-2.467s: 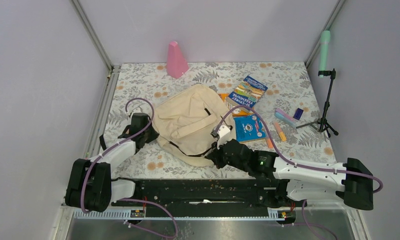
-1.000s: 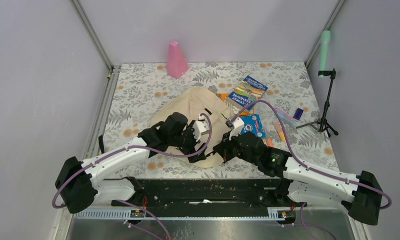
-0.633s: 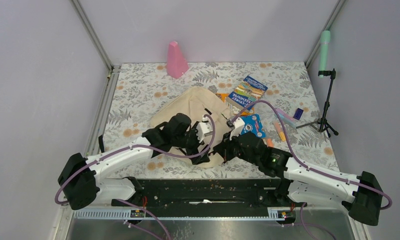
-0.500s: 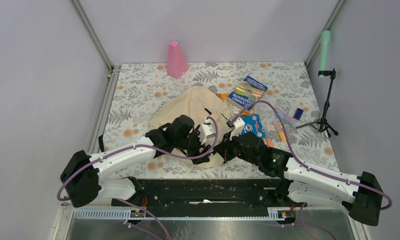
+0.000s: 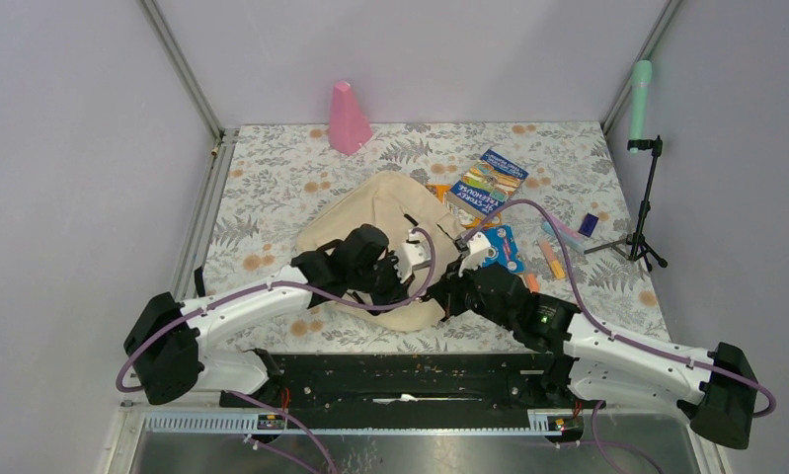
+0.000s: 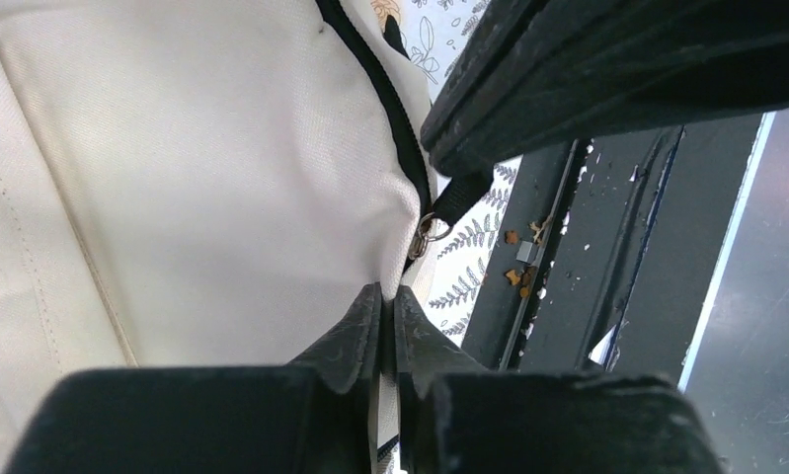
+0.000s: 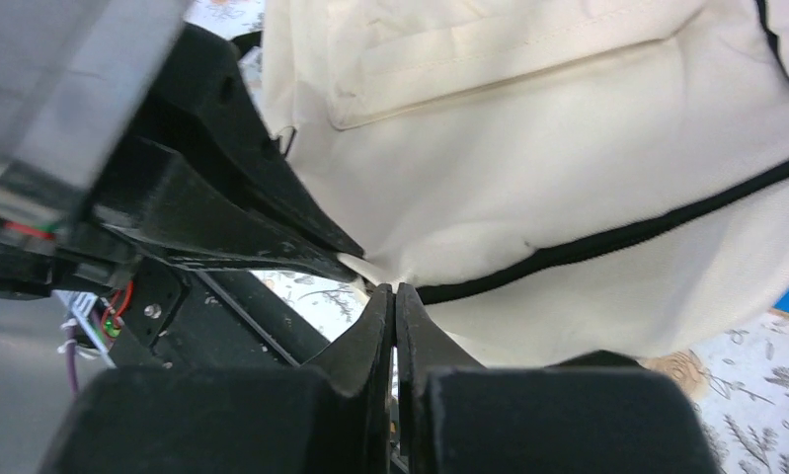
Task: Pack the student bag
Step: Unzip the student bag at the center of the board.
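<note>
left arm (image 5: 237, 301) had swung in from the far left side of the large soft cream fabric backpack (image 5: 370, 227). its jaws were now clenched on the bag's near hem, right by the black zipper line (image 6: 395, 109) and small metal pull ring (image 6: 422, 237). right arm (image 5: 588, 346) jaws were pinched on the zip's black pull tab, just beside. bag lay mid floral-print desk (image 5: 272, 168) and looked zipped. glossy paperback books (image 5: 487, 183) sat unpacked. probably set up to open the zip.
</note>
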Robot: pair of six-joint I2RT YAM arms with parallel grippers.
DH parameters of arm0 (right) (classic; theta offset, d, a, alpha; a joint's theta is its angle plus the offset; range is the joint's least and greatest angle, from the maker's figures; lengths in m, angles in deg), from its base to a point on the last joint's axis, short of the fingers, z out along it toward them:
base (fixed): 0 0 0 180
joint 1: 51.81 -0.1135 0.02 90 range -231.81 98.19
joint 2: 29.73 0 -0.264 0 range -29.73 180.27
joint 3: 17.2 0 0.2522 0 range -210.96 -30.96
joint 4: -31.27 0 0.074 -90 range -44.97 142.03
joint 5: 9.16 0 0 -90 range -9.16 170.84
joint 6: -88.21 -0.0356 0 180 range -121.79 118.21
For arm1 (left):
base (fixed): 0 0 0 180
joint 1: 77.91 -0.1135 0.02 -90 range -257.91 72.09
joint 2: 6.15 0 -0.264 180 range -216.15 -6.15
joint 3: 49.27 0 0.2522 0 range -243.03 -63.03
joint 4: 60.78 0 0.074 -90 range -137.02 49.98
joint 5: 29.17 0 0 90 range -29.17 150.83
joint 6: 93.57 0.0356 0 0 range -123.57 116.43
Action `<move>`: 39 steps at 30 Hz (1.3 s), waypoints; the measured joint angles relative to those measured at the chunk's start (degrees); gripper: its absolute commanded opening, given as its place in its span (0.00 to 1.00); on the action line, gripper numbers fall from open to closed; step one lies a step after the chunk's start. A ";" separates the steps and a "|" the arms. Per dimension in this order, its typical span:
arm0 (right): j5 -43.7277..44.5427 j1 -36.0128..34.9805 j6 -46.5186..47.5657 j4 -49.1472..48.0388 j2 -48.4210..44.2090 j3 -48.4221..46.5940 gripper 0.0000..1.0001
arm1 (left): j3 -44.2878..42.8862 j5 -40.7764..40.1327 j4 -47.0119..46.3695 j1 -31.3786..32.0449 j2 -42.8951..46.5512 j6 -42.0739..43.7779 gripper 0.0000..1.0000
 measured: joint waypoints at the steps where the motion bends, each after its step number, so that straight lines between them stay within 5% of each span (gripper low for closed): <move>1: 0.87 0.00 0.00 0.46 -0.09 0.00 0.00 | -0.13 -0.04 0.15 0.00 0.00 -0.04 0.00; 29: 19.85 -0.02 1.77 8.48 -1.86 -4.22 0.00 | -1.29 -9.40 2.23 0.92 4.59 3.93 0.00; 39: 22.58 1.55 0.24 8.57 0.15 -4.24 0.00 | -1.27 -24.30 4.59 1.03 8.41 5.44 0.00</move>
